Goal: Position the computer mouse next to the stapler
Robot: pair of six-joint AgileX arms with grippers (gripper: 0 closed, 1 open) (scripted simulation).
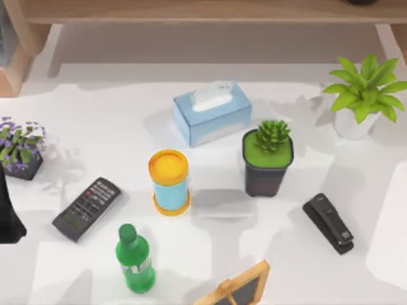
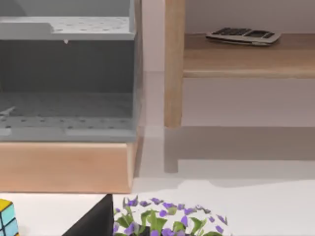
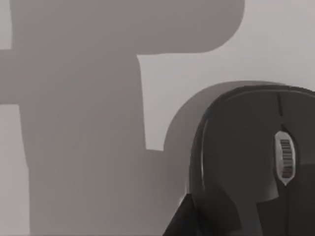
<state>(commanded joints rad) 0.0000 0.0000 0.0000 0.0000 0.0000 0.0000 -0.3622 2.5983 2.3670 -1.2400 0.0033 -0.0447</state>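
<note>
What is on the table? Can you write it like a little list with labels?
mouse: black mouse with scroll wheel, close under the right wrist camera
stapler: black stapler, right side of table
near stapler: dark pot with green succulent
middle: yellow-lidded can, blue tissue box
left: remote, green bottle

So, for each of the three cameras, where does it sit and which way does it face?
Top view: above the table, looking down on the stapler, remote and tissue box; a dark piece of the left arm at the left edge.
Left wrist view: low over the table, facing the wooden shelf.
Right wrist view: close above the computer mouse.
Shared: the purple-flower plant, top and left wrist views.
</note>
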